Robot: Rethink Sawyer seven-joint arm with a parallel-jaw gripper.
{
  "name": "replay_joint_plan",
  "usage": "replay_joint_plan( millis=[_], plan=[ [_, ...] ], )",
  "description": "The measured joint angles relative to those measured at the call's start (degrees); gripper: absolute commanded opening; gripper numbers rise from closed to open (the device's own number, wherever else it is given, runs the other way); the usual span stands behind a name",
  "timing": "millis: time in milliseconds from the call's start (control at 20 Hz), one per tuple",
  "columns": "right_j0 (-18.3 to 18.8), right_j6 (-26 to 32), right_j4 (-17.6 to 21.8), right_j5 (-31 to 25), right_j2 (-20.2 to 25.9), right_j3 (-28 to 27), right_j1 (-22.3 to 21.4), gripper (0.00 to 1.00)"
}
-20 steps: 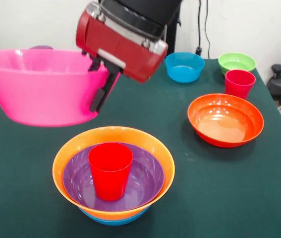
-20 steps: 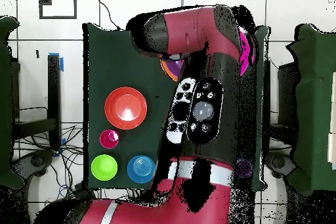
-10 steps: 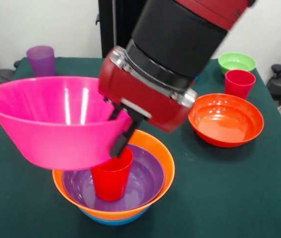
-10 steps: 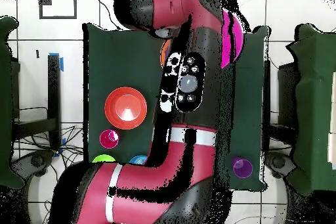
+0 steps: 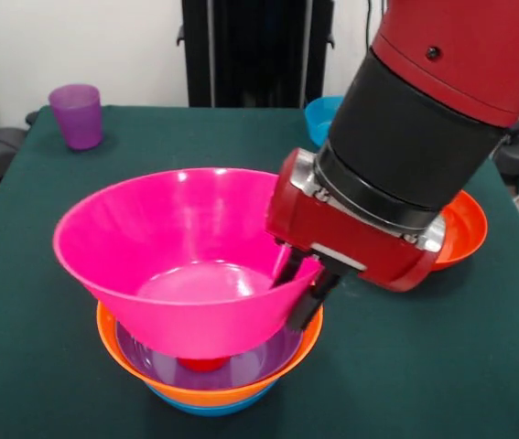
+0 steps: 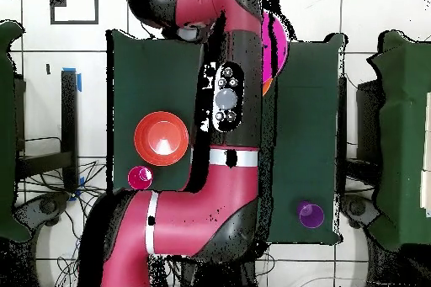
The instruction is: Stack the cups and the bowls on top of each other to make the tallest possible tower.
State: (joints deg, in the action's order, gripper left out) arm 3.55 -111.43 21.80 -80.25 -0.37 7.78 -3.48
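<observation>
Pink bowl (image 5: 186, 261) is what we see first: large, glossy, upright with a slight tilt, held above the tower (image 5: 209, 366) at the near middle of the table (image 5: 442, 366). Under it we see the purple bowl (image 5: 250, 364), then the orange bowl (image 5: 126, 352), then a blue bowl (image 5: 206, 407) at the bottom, all nested. A bit of the red cup (image 5: 202, 363) peeks out below the pink bowl's base, inside the purple one. We can't tell whether the pink bowl rests fully on the cup.

The gripper (image 5: 297, 291) is pinching the pink bowl's right rim, one black finger inside the wall and one outside. The red and black arm (image 5: 424, 137) comes down from the upper right and hides much of the table's right side.

Behind the arm, we see part of the red-orange bowl (image 5: 460, 229) at right, and a sliver of another blue bowl (image 5: 318, 114) at the far side. The translucent purple cup (image 5: 78, 114) stands upright at the far left corner, well apart from the tower.

From overhead we see the red-orange bowl (image 6: 162, 138) fully, with a second red cup (image 6: 140, 178) just beside it, the purple cup (image 6: 311, 215) near the opposite table edge, and the pink bowl (image 6: 276, 46) showing as a sliver past the arm (image 6: 227, 107).
</observation>
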Motion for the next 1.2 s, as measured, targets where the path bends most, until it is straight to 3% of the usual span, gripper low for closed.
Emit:
replay_joint_plan(
  millis=[700, 1050, 1200],
  plan=[
    [0.22, 2.57, 0.95, -11.45, 9.49, -3.75, 0.56, 0.00],
    [0.28, 5.47, 6.26, -13.00, 13.07, -4.81, -0.19, 0.00],
    [0.48, 8.72, 11.30, -13.00, 15.90, -4.98, -1.25, 0.00]
  ],
)
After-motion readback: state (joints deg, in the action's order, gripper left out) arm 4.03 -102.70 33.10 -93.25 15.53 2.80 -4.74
